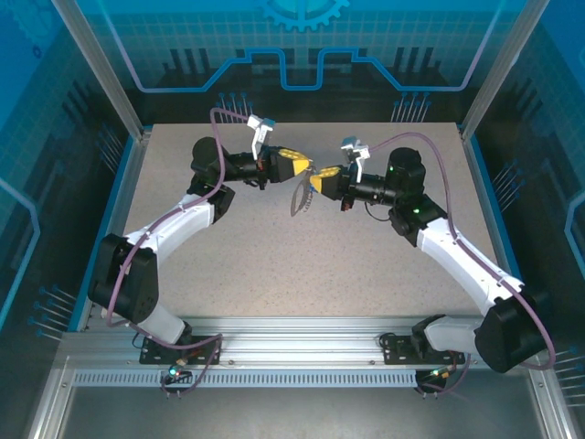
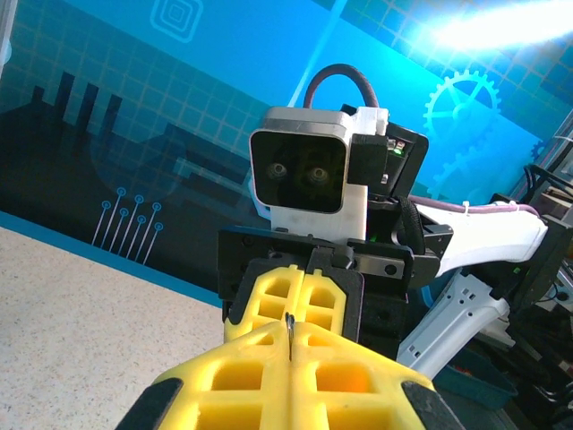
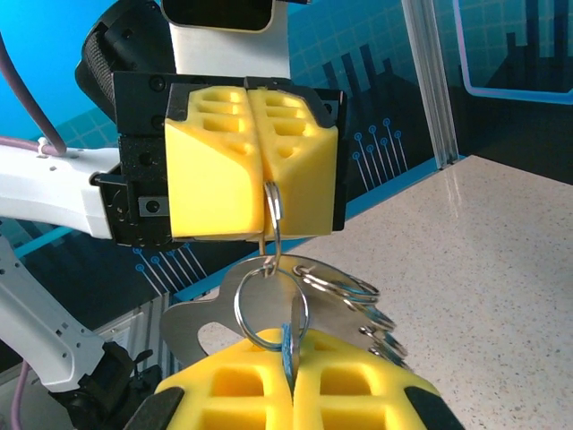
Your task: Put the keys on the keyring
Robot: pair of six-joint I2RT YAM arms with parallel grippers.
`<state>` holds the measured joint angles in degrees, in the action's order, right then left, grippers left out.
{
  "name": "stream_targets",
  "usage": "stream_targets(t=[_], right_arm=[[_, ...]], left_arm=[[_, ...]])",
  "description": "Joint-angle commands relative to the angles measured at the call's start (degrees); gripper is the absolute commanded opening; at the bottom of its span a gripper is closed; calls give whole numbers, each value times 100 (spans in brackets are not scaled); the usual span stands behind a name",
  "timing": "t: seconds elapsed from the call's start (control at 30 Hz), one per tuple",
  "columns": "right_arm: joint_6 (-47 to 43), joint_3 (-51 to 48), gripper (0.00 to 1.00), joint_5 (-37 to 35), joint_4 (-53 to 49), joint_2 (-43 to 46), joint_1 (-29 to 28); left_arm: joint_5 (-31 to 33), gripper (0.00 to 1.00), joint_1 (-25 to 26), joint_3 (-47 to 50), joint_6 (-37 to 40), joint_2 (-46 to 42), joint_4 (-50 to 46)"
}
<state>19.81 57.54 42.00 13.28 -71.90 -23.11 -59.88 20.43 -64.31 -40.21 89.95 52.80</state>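
Left arm (image 1: 174, 224) and right arm (image 1: 457, 251) have white link shells joined by black cylindrical joints. A purple-grey cable (image 1: 219, 114) loops along each. A white camera block (image 2: 309, 170) caps the wrist. The jaws are bright yellow with moulded square pockets, set in black housings. A green light (image 1: 416, 208) glows right of centre.

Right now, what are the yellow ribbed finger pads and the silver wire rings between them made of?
Yellow ribbed finger pads: probably foam or soft rubber, matte, moulded hollow cells. Silver wire rings: metal, polished; bright glints, coiled split-ring turns.
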Motion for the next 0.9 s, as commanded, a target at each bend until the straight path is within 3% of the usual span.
stream_targets(t=[0.0,0.33,0.87], right_arm=[[-233,268,0,-63,-461,113,147],[-793,913,0,-138,-1307,-44,202],[-738,915,0,-24,-1282,-99,196]], left_arm=[[-19,0,-3,-48,57,-162,199],[-94,0,23,-90,133,-153,67],[-68,0,58,-138,259,-162,-68]])
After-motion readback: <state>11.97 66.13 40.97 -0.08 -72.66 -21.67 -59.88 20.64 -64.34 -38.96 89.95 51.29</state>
